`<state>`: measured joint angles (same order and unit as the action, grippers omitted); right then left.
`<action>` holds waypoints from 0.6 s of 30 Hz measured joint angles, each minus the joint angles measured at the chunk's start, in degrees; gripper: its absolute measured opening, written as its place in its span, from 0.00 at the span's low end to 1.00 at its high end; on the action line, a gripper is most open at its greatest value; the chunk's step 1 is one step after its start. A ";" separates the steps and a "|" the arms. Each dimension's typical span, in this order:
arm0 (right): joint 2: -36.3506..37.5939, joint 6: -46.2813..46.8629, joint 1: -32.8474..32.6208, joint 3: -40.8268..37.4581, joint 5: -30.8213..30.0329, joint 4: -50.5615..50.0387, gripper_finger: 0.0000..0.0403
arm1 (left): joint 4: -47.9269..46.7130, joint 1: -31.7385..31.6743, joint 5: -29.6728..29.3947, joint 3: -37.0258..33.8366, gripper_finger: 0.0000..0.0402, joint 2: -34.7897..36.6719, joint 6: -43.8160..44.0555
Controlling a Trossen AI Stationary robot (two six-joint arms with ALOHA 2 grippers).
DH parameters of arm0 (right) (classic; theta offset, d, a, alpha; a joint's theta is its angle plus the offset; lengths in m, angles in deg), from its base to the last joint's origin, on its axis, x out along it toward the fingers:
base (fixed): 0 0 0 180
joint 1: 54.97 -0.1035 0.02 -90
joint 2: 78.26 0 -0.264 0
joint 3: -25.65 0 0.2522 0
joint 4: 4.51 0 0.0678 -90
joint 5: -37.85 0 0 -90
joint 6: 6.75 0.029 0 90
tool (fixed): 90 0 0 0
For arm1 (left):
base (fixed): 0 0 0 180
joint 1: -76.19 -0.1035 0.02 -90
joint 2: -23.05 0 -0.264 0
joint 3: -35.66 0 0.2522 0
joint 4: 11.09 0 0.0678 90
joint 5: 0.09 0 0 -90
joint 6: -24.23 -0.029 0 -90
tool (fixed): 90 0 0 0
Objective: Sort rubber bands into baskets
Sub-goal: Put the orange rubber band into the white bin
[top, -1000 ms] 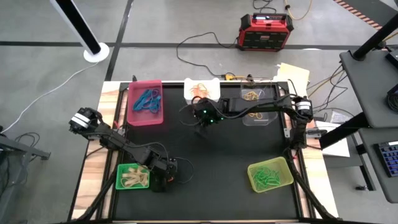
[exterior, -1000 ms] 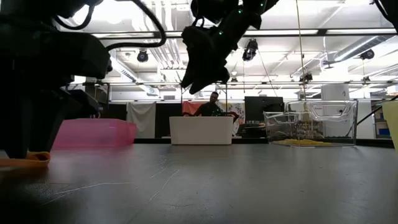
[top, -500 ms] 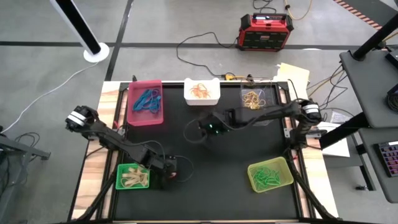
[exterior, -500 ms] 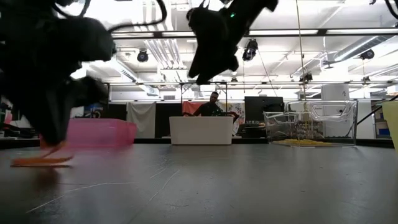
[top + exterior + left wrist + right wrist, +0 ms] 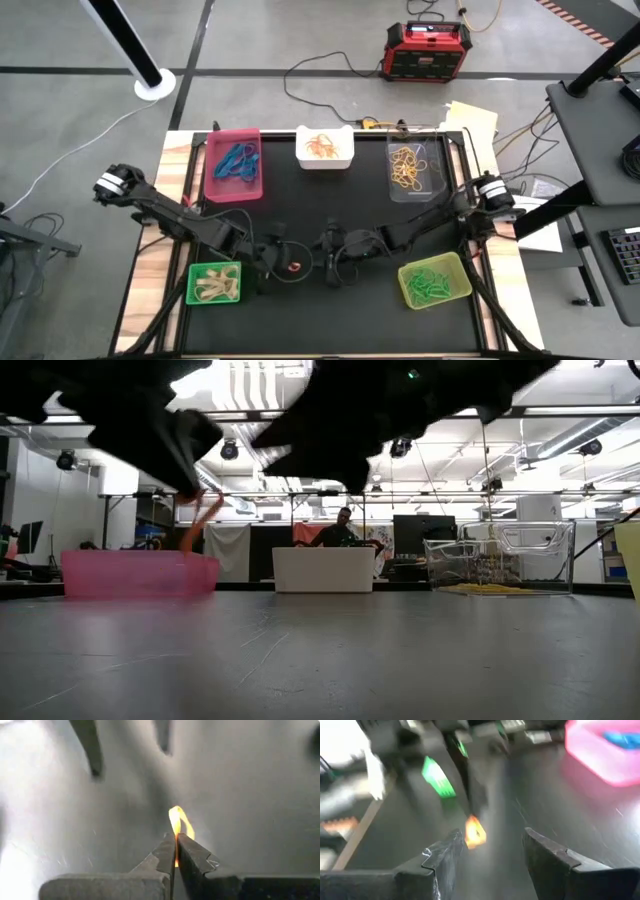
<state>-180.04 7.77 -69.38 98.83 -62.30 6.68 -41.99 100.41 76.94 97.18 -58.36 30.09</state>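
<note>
— Where is the orange rubber band [image 5: 180,826]?

— Pinched in the left gripper [image 5: 175,840], whose jaws are clenched on it, lifted above the black bench [image 5: 380,300] near the bright green basket [image 5: 215,285].

— And the right gripper [image 5: 490,851]?

— Its jaws are spread wide and grasp nothing; it hangs just beside the left one, facing the band.

— The other baskets?

— The magenta-pink basket [image 5: 234,165], white basket [image 5: 325,148] and clear basket [image 5: 416,170] sit along the far edge.

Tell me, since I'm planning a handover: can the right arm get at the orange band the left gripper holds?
Probably yes. The left gripper is shut on the orange rubber band, lifted off the table, and the right gripper faces it close by with fingers open; nothing sits between them.
</note>
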 joint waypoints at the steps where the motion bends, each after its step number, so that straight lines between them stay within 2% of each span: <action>1: -0.85 0.34 -0.31 -0.35 0.00 3.86 0.49 | 0.23 -0.26 0.01 0.45 0.00 -0.04 -1.39; 4: -3.00 1.70 -0.75 -0.52 -0.02 7.80 0.49 | 0.85 -1.18 -0.02 2.23 0.00 -0.83 -5.79; 13: -6.80 6.05 -0.75 3.41 -0.62 5.44 0.49 | 0.75 -2.61 -0.02 5.16 0.00 -1.25 -15.14; 16: -6.87 6.54 -1.02 3.99 -2.39 5.08 0.43 | 0.72 -2.68 -0.02 5.14 0.00 -1.25 -15.88; 18: -6.86 6.69 -1.12 4.13 -2.88 5.26 0.35 | 0.74 -2.68 -0.03 5.14 0.00 -1.25 -15.91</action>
<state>-186.90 14.45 -70.50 102.96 -65.18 11.94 -41.25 97.73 76.91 102.32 -59.60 14.18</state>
